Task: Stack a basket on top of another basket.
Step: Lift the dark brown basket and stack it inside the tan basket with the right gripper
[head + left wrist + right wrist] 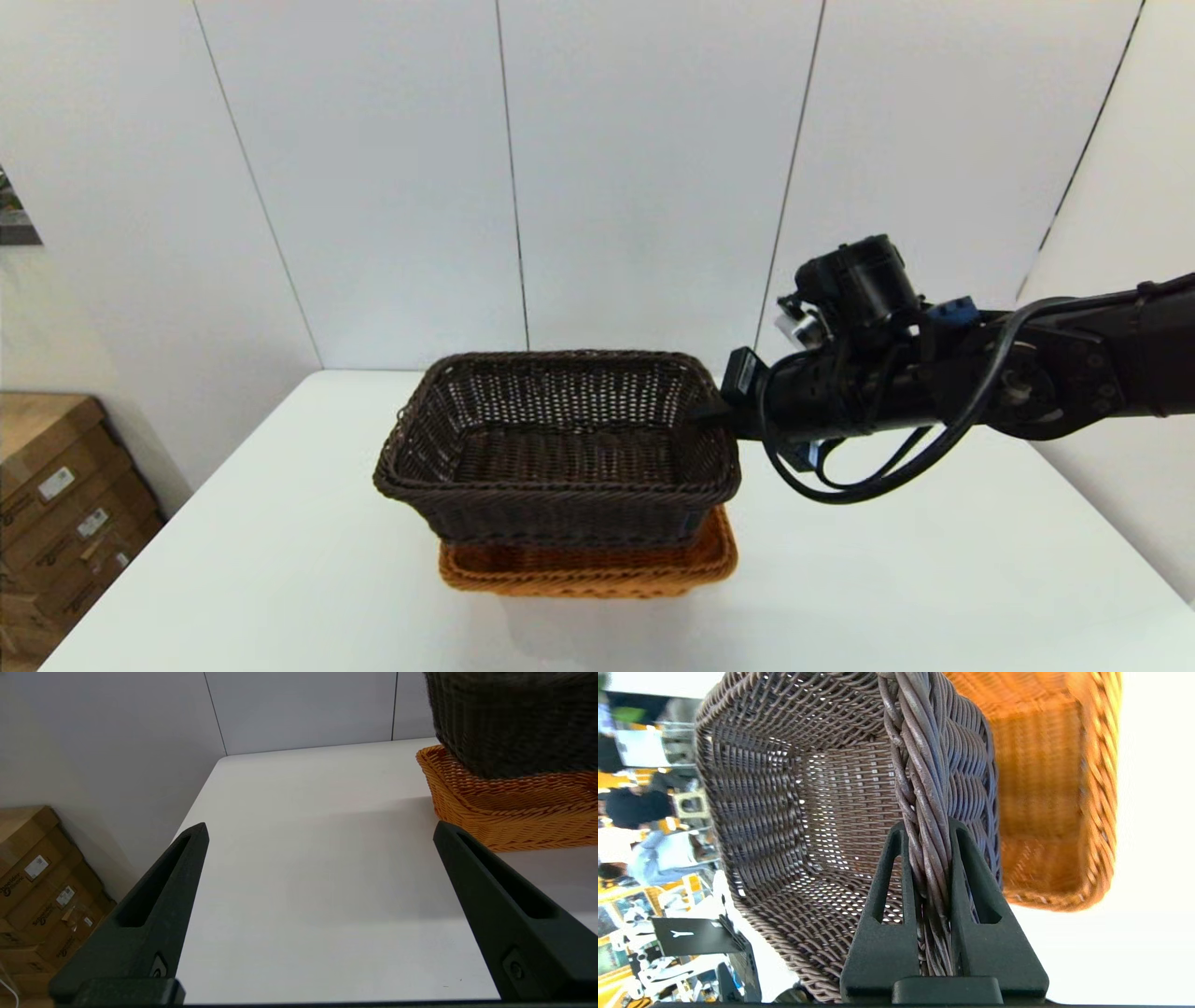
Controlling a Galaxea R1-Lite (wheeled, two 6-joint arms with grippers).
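The dark brown basket [557, 446] hangs over the orange-tan basket [588, 567], which rests on the white table [233, 560]; whether the two touch I cannot tell. My right gripper [714, 417] is shut on the dark basket's right braided rim [924, 812], one finger inside the wall and one outside. In the right wrist view the orange basket [1055, 793] lies beyond the dark basket [808, 812]. My left gripper [320, 830] stands open over bare table, to the left of both baskets, with the orange basket [514, 807] and the dark one [514, 718] at its far right.
Cardboard boxes [56, 504] stand on the floor beyond the table's left edge. White wall panels [644, 168] rise right behind the table's far edge. My right arm [1027, 373] reaches in from the right, above the table.
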